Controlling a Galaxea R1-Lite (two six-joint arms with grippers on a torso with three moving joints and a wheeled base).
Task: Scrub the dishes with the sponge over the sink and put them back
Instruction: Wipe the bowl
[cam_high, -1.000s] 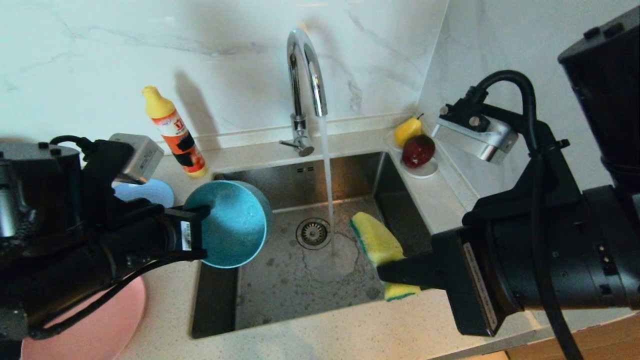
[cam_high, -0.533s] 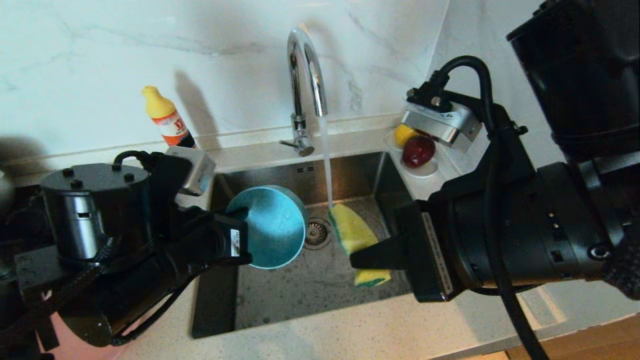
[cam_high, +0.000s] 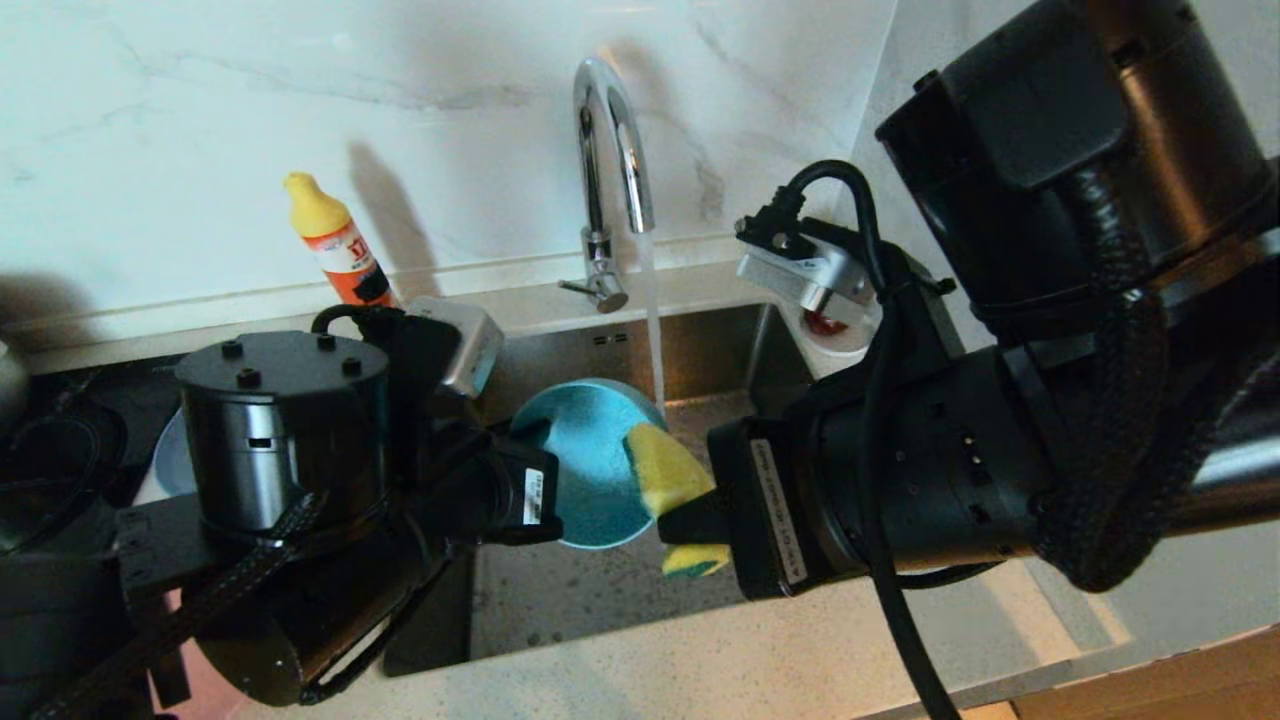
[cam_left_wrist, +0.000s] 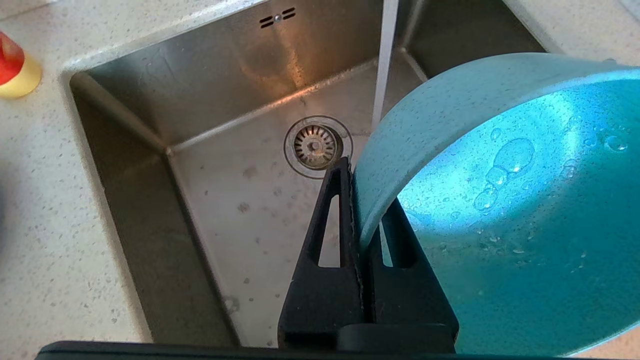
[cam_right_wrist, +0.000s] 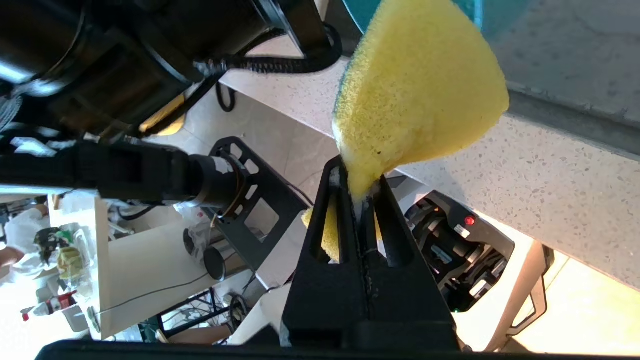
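Note:
My left gripper (cam_high: 532, 450) (cam_left_wrist: 360, 192) is shut on the rim of the teal bowl (cam_high: 590, 465) (cam_left_wrist: 500, 200) and holds it tilted on edge over the sink (cam_high: 560, 600) (cam_left_wrist: 240, 200). Water beads the inside of the bowl. From the right, my right gripper (cam_high: 690, 515) (cam_right_wrist: 360, 182) is shut on the yellow sponge (cam_high: 665, 465) (cam_right_wrist: 415, 100), squeezing it thin between the fingers. The sponge lies against the bowl's right edge. The tap (cam_high: 605, 150) runs, and its stream falls just behind bowl and sponge. My left arm hides most of the other dishes.
A yellow-capped detergent bottle (cam_high: 335, 240) (cam_left_wrist: 15, 70) stands on the counter left of the tap. The white saucer with fruit (cam_high: 835, 335) sits at the sink's back right corner, mostly behind my right wrist. The drain strainer (cam_left_wrist: 314, 146) lies below the bowl.
Both arms have swung in towards the middle of the sink. The bowl moved right and the sponge moved left, and they now meet beside the running water.

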